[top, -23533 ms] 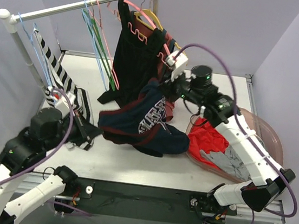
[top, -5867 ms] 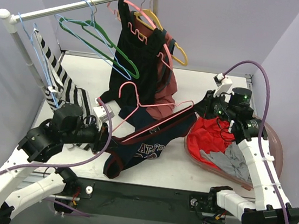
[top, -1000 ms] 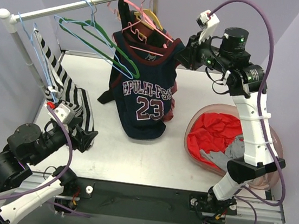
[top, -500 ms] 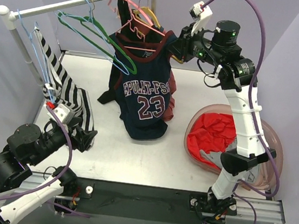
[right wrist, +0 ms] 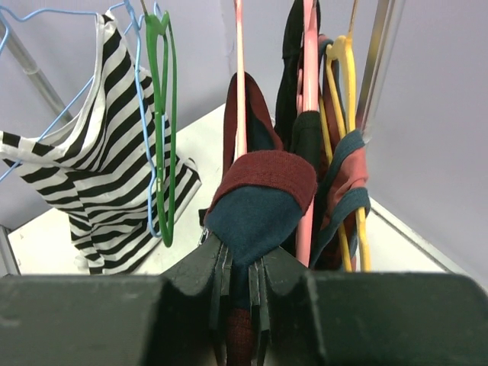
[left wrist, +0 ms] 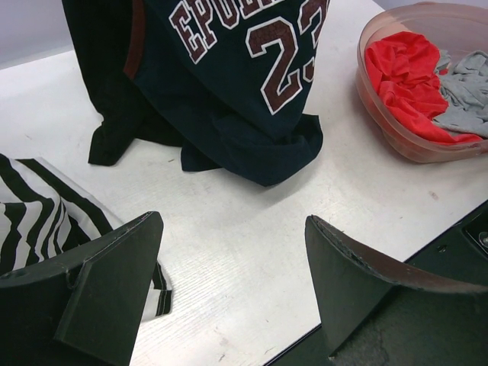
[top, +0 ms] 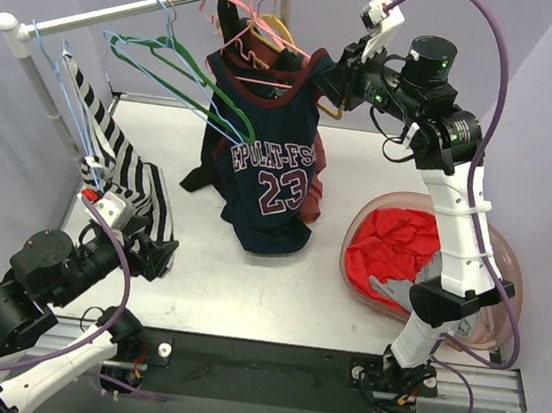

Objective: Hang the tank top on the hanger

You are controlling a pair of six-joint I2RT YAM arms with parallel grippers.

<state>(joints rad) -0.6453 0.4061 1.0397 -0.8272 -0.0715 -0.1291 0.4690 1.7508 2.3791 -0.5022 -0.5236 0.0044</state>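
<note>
Right end effector (right wrist: 242,263): raised high near the clothes rail, jaws closed to a thin gap and pinching one shoulder strap of the tank top (top: 271,166).
Grip detail: the navy strap with its dark red trim bunches up between the two fingers in the right wrist view.
Hanger (right wrist: 239,76): thin pink one, running up from inside the pinched strap; its hook appears to reach the rail, but the top view is too crowded there to say whether it sits over it.
Tank top position: hanging from the hanger by its shoulders, front with the white lettering and number 23 facing the arms, its hem crumpled on the desk (top: 246,284).
Rail (top: 129,9): white bar slanting across the back of the desk, carrying several other hangers.
Neighbours on the rail: a green hanger (top: 206,82) just to the left of the tank top, a yellow hanger (right wrist: 347,114) to its right, and a black dress (left wrist: 99,76) hanging directly behind it.
Left end effector (left wrist: 232,221): held well above the near-left of the desk, fingers spread wide with nothing between them.
Beside the left end effector: a black-and-white striped garment (top: 124,173), draped from the rail's left end down onto the desk.
Basin (top: 498,244): translucent pink, at the right of the desk, well apart from the tank top.
Basin contents: a red cloth (top: 387,245) and a grey cloth (top: 429,276) lying together.
</note>
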